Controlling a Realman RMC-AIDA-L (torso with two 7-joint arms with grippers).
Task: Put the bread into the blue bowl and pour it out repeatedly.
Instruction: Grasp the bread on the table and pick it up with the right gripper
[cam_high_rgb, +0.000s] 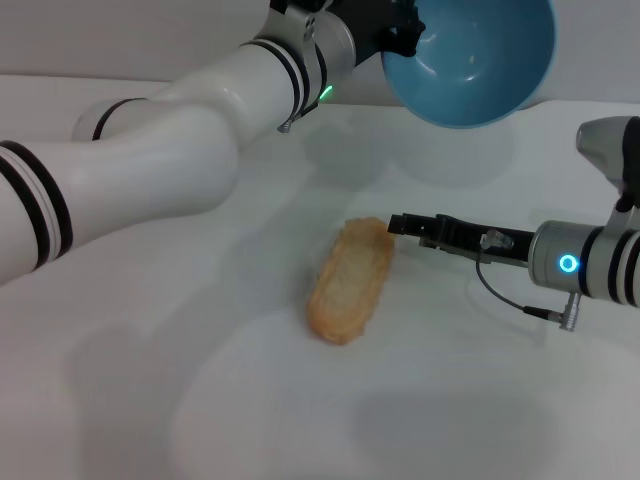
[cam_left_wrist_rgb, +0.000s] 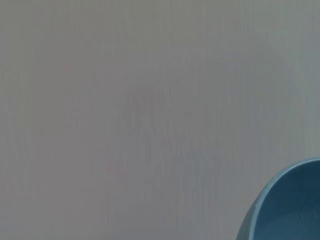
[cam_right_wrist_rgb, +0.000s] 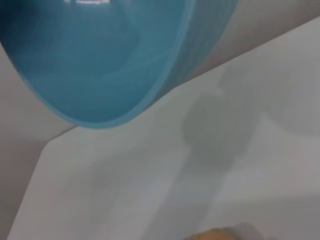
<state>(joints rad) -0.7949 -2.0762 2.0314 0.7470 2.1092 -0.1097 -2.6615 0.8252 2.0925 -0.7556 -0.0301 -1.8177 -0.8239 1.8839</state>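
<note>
The blue bowl (cam_high_rgb: 470, 60) is held up at the far side of the table, tipped so its hollow inside faces toward me. My left gripper (cam_high_rgb: 405, 35) is shut on the bowl's rim. The bowl holds nothing. Its rim (cam_left_wrist_rgb: 290, 210) shows in the left wrist view, and the bowl (cam_right_wrist_rgb: 100, 55) fills much of the right wrist view. The bread (cam_high_rgb: 350, 280) lies flat on the white table, tan side up. My right gripper (cam_high_rgb: 396, 225) sits low, just beside the bread's far right end. An edge of the bread (cam_right_wrist_rgb: 215, 234) shows in the right wrist view.
The white table (cam_high_rgb: 150, 400) stretches all around the bread with nothing else on it. My left arm reaches across the upper left of the head view. The right arm comes in from the right edge.
</note>
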